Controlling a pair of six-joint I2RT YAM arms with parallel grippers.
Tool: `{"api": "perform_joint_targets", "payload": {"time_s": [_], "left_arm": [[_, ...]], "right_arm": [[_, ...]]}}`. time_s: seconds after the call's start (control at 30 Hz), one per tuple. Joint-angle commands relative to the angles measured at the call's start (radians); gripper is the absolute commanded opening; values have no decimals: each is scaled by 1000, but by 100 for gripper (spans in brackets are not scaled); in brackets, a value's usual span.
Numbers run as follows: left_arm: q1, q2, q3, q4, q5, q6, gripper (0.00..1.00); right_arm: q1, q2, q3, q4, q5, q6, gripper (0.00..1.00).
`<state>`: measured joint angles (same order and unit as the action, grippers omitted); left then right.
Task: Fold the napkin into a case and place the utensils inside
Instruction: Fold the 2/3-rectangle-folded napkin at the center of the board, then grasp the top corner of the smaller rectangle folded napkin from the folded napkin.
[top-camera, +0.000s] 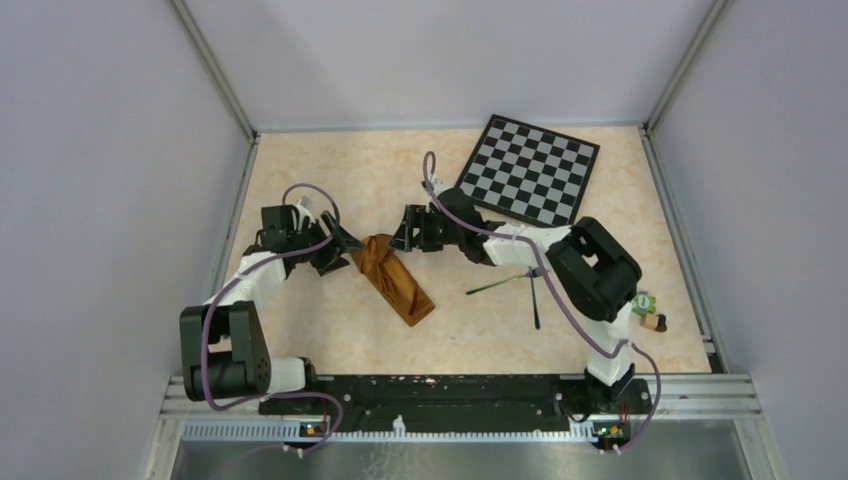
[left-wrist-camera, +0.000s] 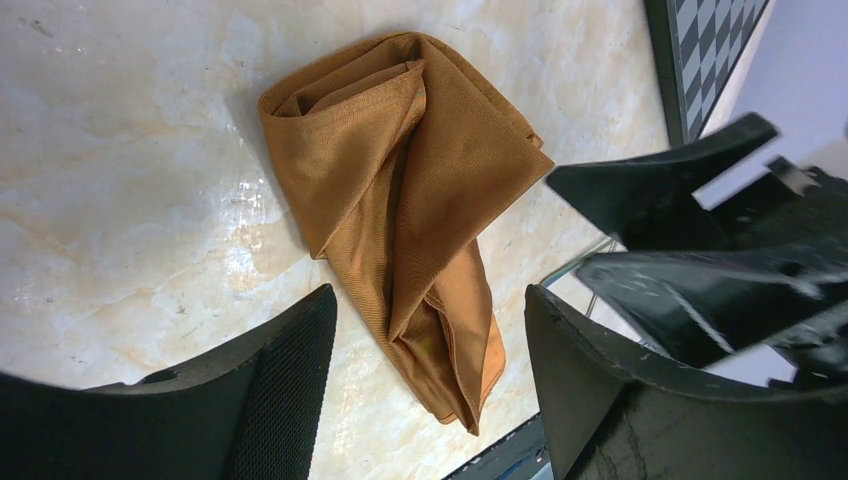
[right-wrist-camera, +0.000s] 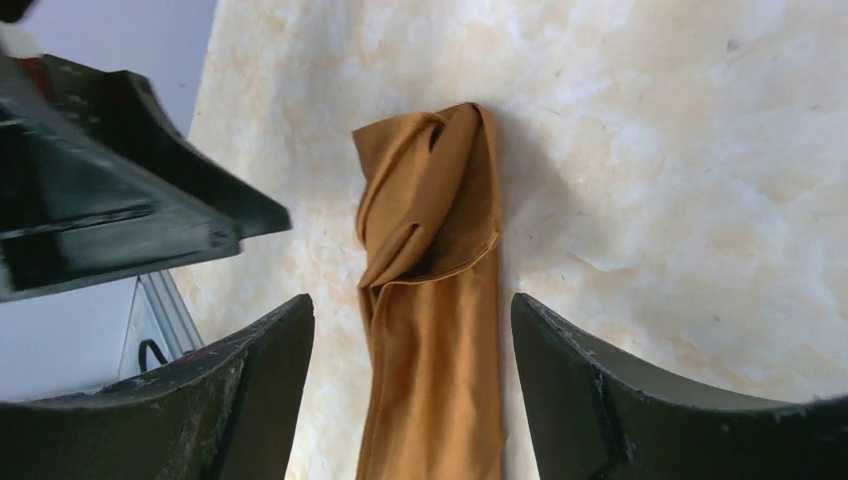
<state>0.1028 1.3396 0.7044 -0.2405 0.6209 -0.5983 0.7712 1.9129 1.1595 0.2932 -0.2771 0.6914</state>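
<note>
Your napkin (top-camera: 395, 280) lies on the table (top-camera: 330, 180) as a narrow, rumpled strip. It runs diagonally between the two arms, its bunched upper end toward the far side and its flatter end pointing back toward the bases. From above, your left gripper (top-camera: 345, 250) sits just beside that upper end on its left, and your right gripper (top-camera: 400, 236) sits just beside the same end on its right, so the two face each other across the cloth. In the left wrist view the left gripper (left-wrist-camera: 430, 300) has its fingers (left-wrist-camera: 270, 390) spread wide. The napkin (left-wrist-camera: 400, 220) shows in the gap between them, with marble visible on either side of it, and neither finger touches it. The right gripper (left-wrist-camera: 680, 230) reaches in at the right of that view. In the right wrist view the right gripper (right-wrist-camera: 410, 305) is likewise spread. The napkin (right-wrist-camera: 440, 200) runs straight down the middle of the gap, clear of both fingers (right-wrist-camera: 600, 400) and nearer the right one. The left gripper (right-wrist-camera: 120, 210) shows at the upper left. Neither gripper pinches anything. The utensils (top-camera: 534, 274) lie crossed on the table, well apart from the napkin and close to the right arm's elbow. The checkered board (top-camera: 530, 170) rests at the far right.
</note>
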Motion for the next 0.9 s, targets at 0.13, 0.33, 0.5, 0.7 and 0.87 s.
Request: {"api": "perform_joint_targets", "payload": {"time_s": [0.13,0.33,0.5,0.7,0.87], "left_arm": [[3,-16,-6,-4,-19,43,74],[-24,-21,-3,-18,-93,51,74],[-54,-16,16,-48,-184,60,74],[-65,-17,38,-64,-232,69,74],[-87,-11,48,-74,-270,68,72]], "right_arm": [[16,133,123,26,-47,21,68],[16,148,145,27,-41,17,65],[17,166,175,3,-31,13,57],[24,176,203,-32,-13,13,52],[42,175,228,-67,19,-7,46]]}}
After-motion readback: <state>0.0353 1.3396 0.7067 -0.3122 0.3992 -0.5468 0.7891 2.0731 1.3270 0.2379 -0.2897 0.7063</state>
